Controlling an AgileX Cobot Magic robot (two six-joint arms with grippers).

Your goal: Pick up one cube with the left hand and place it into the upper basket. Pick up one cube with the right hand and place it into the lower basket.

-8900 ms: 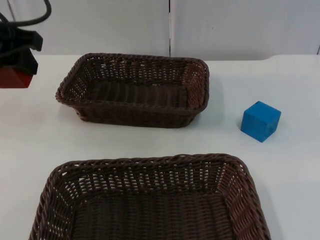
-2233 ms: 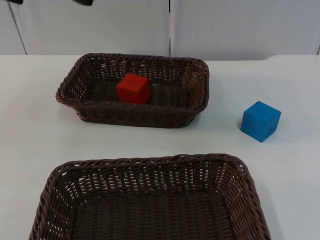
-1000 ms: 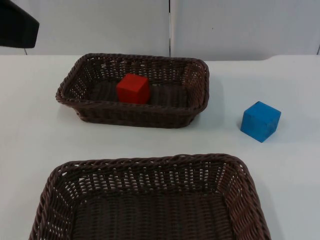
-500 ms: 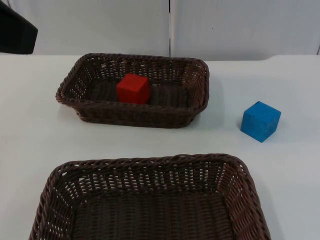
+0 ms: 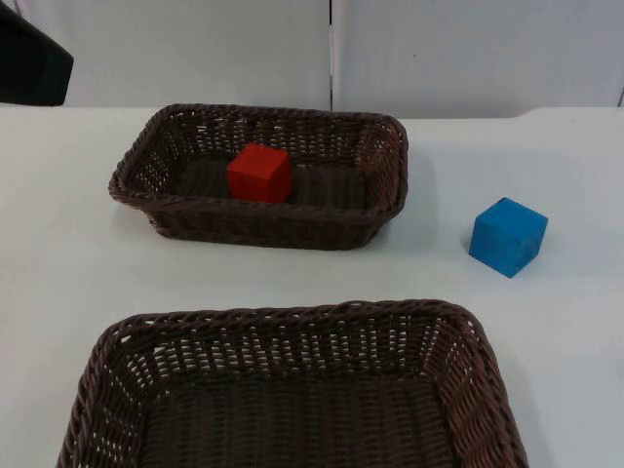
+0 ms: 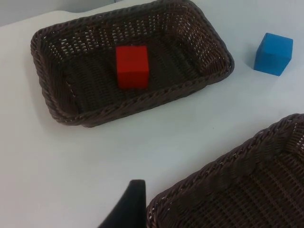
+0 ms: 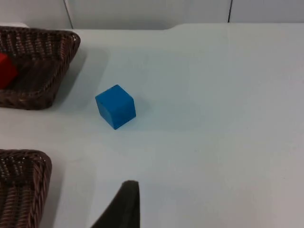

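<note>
A red cube point(image 5: 258, 174) point(image 6: 132, 66) lies inside the upper wicker basket point(image 5: 385, 171) point(image 6: 52, 95), left of its middle, with nothing touching it. A blue cube point(image 5: 508, 237) point(image 7: 115, 106) stands on the bare white table to the right of that basket. The lower wicker basket point(image 5: 292, 314) point(image 6: 223, 164) at the front holds nothing. My left arm point(image 5: 29, 58) waits at the far left by the wall; its gripper point(image 6: 128, 209) hangs high over the table, well away from the red cube. My right gripper point(image 7: 121, 206) hovers apart from the blue cube, on its near side.
The grey partition wall point(image 5: 331, 49) closes the table's far edge behind the upper basket. White table point(image 5: 546, 322) lies open around the blue cube, and a bare strip point(image 5: 244, 273) runs between the two baskets.
The red cube, earlier held at the far left by my left gripper, now lies in the upper basket. The left arm has drawn back to the corner. The blue cube has not moved.
</note>
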